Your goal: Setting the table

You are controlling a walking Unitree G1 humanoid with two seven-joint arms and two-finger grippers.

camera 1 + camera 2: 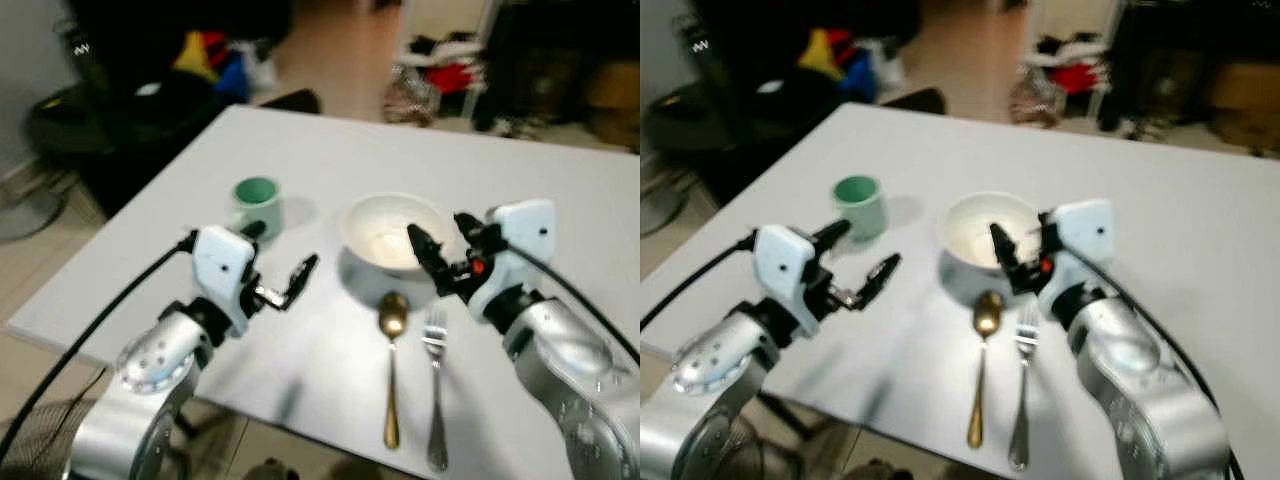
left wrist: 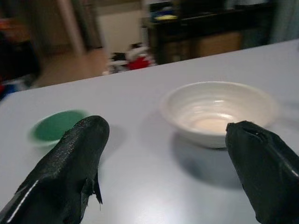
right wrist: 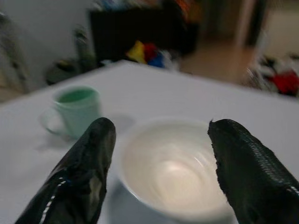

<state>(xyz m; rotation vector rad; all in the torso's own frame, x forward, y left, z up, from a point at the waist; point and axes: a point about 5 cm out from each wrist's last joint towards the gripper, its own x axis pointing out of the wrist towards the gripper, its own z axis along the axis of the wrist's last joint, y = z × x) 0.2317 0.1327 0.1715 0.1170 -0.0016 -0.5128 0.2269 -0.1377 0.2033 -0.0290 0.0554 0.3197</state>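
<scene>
On the white bench (image 1: pixel 330 160) I count four things: one white bowl (image 1: pixel 392 233), one green mug (image 1: pixel 257 203), one gold spoon (image 1: pixel 391 362) and one silver fork (image 1: pixel 435 385). Taking the bowl as the landmark, the mug sits to its left with a bit of bare bench between them. The spoon and fork lie side by side just in front of the bowl on the robot's side, handles pointing toward the robot, with the spoon on the left and the fork on the right — close together but not touching.

Left claw (image 1: pixel 282 266) hovers left of the bowl and in front of the mug, fingers spread wide apart, holding nothing and touching nothing as far as I can see. In its wrist view the two black fingers (image 2: pixel 70 170) frame the mug on one side and the bowl on the other.

Right claw (image 1: pixel 432 257) is also spread wide and empty, hovering well above the height of the bowl's rim, not touching it.

Bowl looks empty, just a plain pale inside. Mug's inside is green; can't tell if there's anything in it.
</scene>
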